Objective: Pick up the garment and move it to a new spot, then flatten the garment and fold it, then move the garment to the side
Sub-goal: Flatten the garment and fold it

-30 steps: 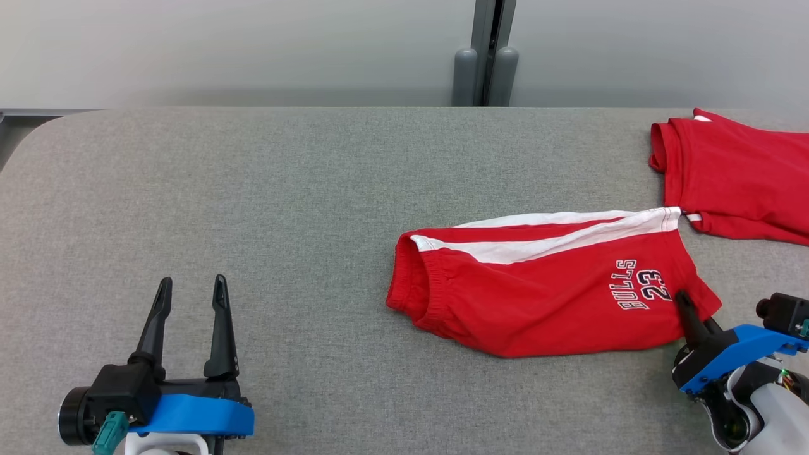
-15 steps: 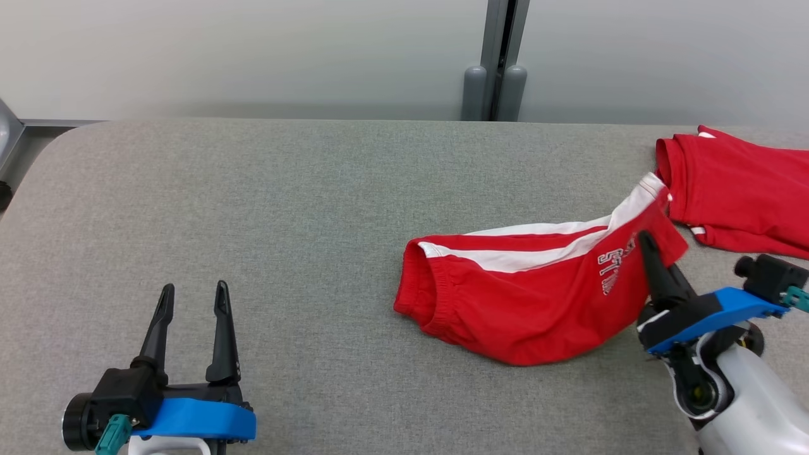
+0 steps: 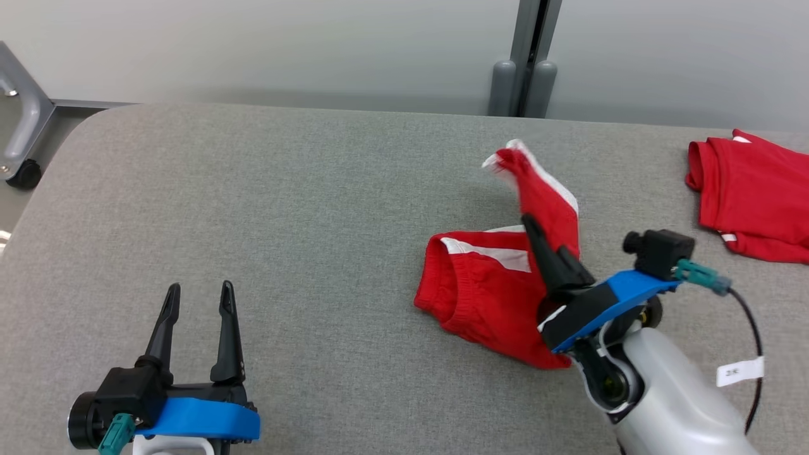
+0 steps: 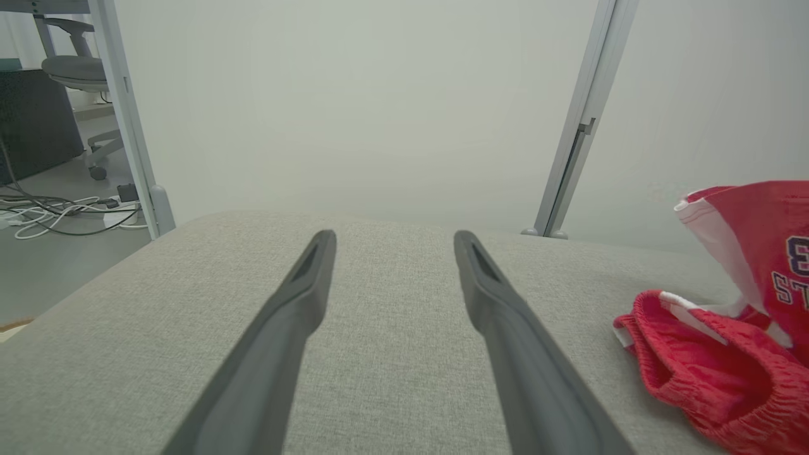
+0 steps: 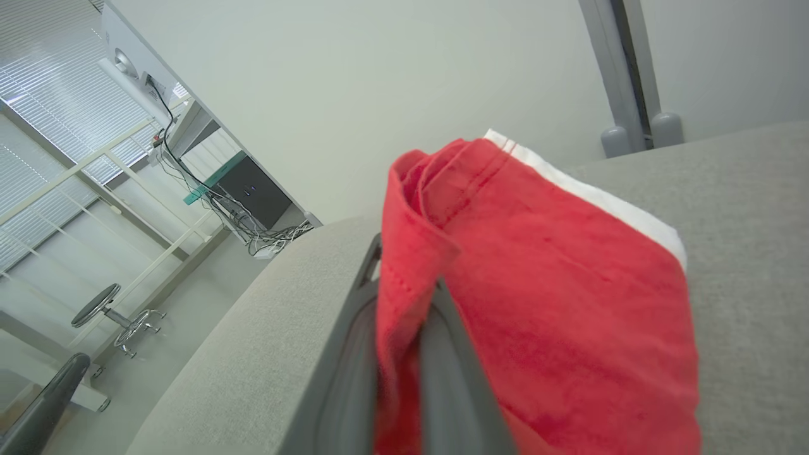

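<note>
The garment (image 3: 486, 284) is a pair of red shorts with white side stripes, lying right of centre on the grey table (image 3: 316, 208). My right gripper (image 3: 534, 230) is shut on its leg hem and holds that end lifted above the table while the waistband end stays down. In the right wrist view the red cloth (image 5: 537, 303) is pinched between the two fingers and drapes over them. My left gripper (image 3: 197, 292) stands open and empty at the lower left, far from the shorts. The left wrist view shows the shorts (image 4: 720, 366) at its right edge.
A second red garment (image 3: 755, 202) lies at the table's far right edge. A grey post (image 3: 524, 76) stands behind the table against the wall. A metal frame with a caster (image 3: 22, 139) is off the table's left corner. The table's left half is bare cloth.
My right gripper has lifted the shorts' leg end and carried it left, folding it up over the rest. The head camera has shifted. The left gripper has stayed put.
</note>
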`<state>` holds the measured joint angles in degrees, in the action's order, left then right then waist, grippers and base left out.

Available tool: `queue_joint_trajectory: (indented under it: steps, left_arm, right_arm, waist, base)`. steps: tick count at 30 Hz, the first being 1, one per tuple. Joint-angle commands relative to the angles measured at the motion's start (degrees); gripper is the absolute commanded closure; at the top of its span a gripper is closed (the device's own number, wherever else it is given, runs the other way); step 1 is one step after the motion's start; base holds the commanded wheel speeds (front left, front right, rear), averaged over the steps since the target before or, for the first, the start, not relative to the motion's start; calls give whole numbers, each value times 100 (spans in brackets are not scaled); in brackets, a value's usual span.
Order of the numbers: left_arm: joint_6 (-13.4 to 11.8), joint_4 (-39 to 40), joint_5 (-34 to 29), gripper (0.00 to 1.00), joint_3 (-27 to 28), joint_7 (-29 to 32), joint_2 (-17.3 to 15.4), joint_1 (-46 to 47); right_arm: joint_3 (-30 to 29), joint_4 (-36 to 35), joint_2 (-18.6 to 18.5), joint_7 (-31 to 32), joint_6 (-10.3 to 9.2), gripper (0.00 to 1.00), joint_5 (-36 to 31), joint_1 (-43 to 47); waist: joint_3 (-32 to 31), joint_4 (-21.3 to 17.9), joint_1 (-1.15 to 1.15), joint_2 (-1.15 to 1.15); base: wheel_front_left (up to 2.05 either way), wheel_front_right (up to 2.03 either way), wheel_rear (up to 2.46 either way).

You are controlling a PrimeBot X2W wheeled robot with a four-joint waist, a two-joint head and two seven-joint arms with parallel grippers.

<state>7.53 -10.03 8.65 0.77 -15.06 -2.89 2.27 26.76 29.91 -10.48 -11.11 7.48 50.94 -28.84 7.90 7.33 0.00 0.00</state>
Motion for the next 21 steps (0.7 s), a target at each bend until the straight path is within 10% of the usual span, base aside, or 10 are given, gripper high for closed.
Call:
queue_joint_trajectory:
  steps: [1,15,16,17,21]
  left_arm:
    - [-10,-5,29,0,-31,-13,1,69]
    - [-10,-54,141,0,-141,-13,1,142]
    - [-10,-54,142,0,-138,-13,1,138]
    - [-10,-53,144,0,-129,-13,0,129]
    - [-11,-74,153,0,-100,-13,1,99]
  right_arm:
    - [30,62,50,29,3,100,-74,-21]
    - [882,469,461,-2,3,100,-292,344]
    - [956,458,443,-36,3,38,-321,363]
    - [994,453,432,-67,3,0,-324,393]
    - [1191,340,270,-249,3,0,-496,440]
  waist:
    - [17,33,0,0]
    - [157,277,0,0]
    - [161,279,0,0]
    - [159,274,0,0]
    - [120,242,0,0]
  base:
    - [0,0,0]
    - [0,0,0]
    - [0,0,0]
    - [0,0,0]
    - [0,0,0]
